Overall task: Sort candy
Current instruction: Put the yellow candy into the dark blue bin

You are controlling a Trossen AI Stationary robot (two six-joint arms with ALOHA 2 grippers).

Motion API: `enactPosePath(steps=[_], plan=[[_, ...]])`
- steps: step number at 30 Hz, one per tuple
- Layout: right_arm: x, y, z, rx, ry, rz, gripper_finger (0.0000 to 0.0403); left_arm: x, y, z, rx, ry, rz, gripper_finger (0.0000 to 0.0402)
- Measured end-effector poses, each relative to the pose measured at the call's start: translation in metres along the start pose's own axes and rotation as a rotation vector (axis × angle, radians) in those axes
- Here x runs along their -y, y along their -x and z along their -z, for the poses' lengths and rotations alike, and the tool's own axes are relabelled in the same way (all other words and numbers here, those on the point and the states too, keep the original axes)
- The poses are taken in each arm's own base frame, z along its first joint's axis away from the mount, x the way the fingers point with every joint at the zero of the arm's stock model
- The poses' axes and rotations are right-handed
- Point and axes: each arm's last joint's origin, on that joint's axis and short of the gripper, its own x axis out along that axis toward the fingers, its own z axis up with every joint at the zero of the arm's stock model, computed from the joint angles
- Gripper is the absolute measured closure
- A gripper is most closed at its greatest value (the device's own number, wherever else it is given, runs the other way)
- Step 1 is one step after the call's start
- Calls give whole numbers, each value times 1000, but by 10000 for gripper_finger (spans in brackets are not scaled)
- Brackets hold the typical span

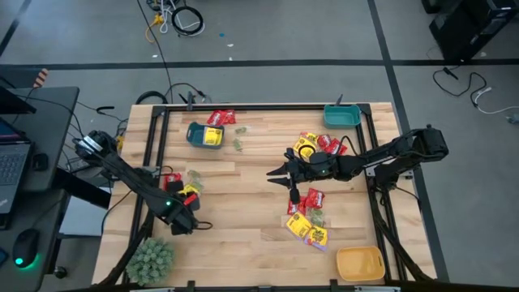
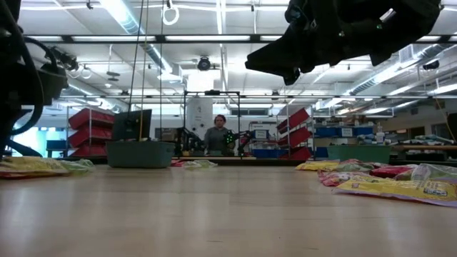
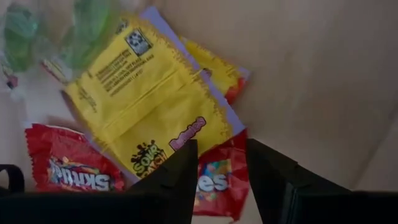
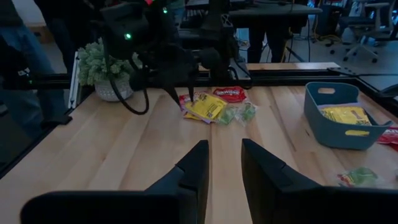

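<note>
Flat red and yellow candy packets [image 3: 155, 112] lie under the open, empty left gripper [image 3: 221, 180]; right gripper [image 4: 224, 168] parted, seemingly empty, over bare wooden table [image 1: 243, 203].

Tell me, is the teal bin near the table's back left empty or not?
Not empty. In the high view the teal bin holds a yellow packet, and the right wrist view shows it inside too.

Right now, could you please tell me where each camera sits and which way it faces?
High view: overhead, straight down on the table; both arms show.
Low view: tabletop height, facing the room; an arm overhead.
Left wrist view: above a yellow packet, left gripper open.
Right wrist view: along the table toward the plant, right gripper open.
Shared: the left wrist's yellow packet shows in the right wrist view.
</note>
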Motion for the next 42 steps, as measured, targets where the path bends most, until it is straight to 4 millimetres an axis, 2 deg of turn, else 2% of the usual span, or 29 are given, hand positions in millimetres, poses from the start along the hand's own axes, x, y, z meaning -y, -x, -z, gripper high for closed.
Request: enactPosePath(steps=[8,11,14,16,24,32,36,42], plan=[[-4,0,0,-1,0,-11,321,-4,-10,3,30,7,-33,278],[-6,0,0,-1,2,-17,322,-3,-10,3,31,7,-32,317],[-7,0,0,-1,3,-20,322,-2,-7,1,35,5,-25,378],[-7,0,0,-1,4,-20,322,0,-1,-2,52,9,-4,393],[-7,0,0,-1,12,-19,323,1,35,-12,194,52,83,400],[-7,0,0,-1,31,-19,322,-22,70,-15,323,206,69,401],[-7,0,0,-1,32,-19,323,-24,72,-21,342,212,110,399],[-7,0,0,-1,31,-19,318,-5,54,-32,234,-24,142,351]])
